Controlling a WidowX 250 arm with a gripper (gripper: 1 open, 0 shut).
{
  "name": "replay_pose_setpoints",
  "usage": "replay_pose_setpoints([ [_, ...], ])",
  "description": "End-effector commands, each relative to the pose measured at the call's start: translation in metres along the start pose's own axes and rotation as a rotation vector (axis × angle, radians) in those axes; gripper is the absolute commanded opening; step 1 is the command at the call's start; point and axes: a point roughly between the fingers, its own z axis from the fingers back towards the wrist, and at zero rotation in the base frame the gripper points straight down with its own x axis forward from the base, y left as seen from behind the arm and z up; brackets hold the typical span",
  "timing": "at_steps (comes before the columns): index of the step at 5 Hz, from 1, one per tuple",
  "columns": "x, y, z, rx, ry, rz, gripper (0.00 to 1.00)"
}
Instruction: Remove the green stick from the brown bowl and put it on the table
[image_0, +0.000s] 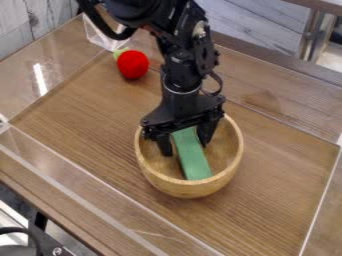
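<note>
The brown bowl (214, 177) sits on the table (80, 120) near the front centre. Inside it lies the green stick (194, 160), slanting from the bowl's back towards its front right wall. My gripper (185, 135) points straight down into the bowl, open, with one black finger (160, 139) on the left of the stick's far end and the other finger (210, 130) on its right. The jaws straddle the stick without closing on it; the stick's far tip is hidden behind the gripper.
A red ball (132, 64) rests on the table behind and left of the bowl. Clear plastic walls (34, 165) run along the table's edges. The black arm (167, 40) rises from the gripper towards the top left.
</note>
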Motion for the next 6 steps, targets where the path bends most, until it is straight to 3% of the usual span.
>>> replay_pose_setpoints([
  [1, 0.003, -0.007, 0.005, -0.020, -0.025, -0.011, 1.00],
  [2, 0.003, -0.008, 0.005, -0.017, -0.032, -0.015, 1.00],
  [3, 0.004, -0.009, 0.005, -0.018, -0.032, -0.016, 0.00],
  [5, -0.001, -0.015, 0.031, -0.057, -0.029, -0.079, 0.00],
  [6, -0.012, -0.022, 0.046, -0.085, -0.020, -0.151, 0.00],
])
